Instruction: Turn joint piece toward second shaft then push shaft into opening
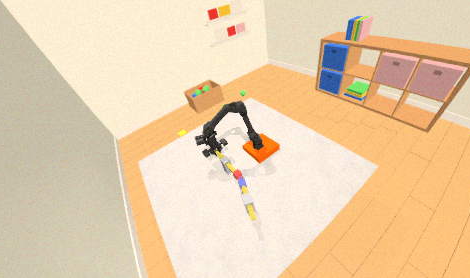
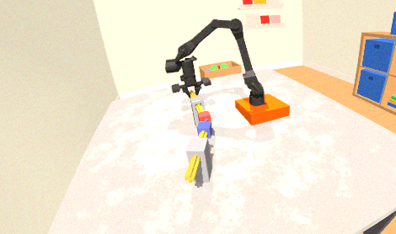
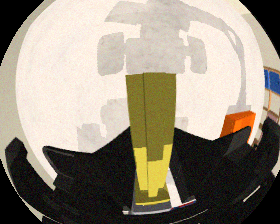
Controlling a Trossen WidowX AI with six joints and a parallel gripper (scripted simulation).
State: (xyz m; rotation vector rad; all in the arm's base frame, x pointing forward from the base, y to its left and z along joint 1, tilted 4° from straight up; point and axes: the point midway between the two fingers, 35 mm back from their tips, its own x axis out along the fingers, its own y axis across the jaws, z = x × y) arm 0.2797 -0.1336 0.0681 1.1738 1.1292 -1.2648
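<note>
My gripper point(image 1: 218, 153) point(image 2: 193, 93) point(image 3: 147, 127) is shut on the outer end of the yellow second shaft point(image 1: 231, 168) point(image 2: 199, 109) point(image 3: 152, 107). This shaft passes through the far grey block point(image 1: 226, 161) point(image 2: 195, 101), and its inner end reaches the red square joint piece point(image 1: 237, 174) point(image 2: 204, 116). Whether the end is inside the opening is hidden. The red piece is hinged to a blue piece point(image 1: 242, 182) point(image 2: 205, 128) on the yellow first shaft point(image 1: 251, 212) point(image 2: 192, 168), which runs through the near grey block point(image 1: 247, 199) point(image 2: 197, 146). The red piece appears to face along the second shaft.
The arm's orange base point(image 1: 261, 148) point(image 2: 270, 111) point(image 3: 238, 122) stands to the right of the shafts. A box of balls point(image 1: 206, 97) point(image 2: 221, 70) is behind the arm, with a shelf point(image 1: 428, 125) at the back right. The arm arches high between base and gripper.
</note>
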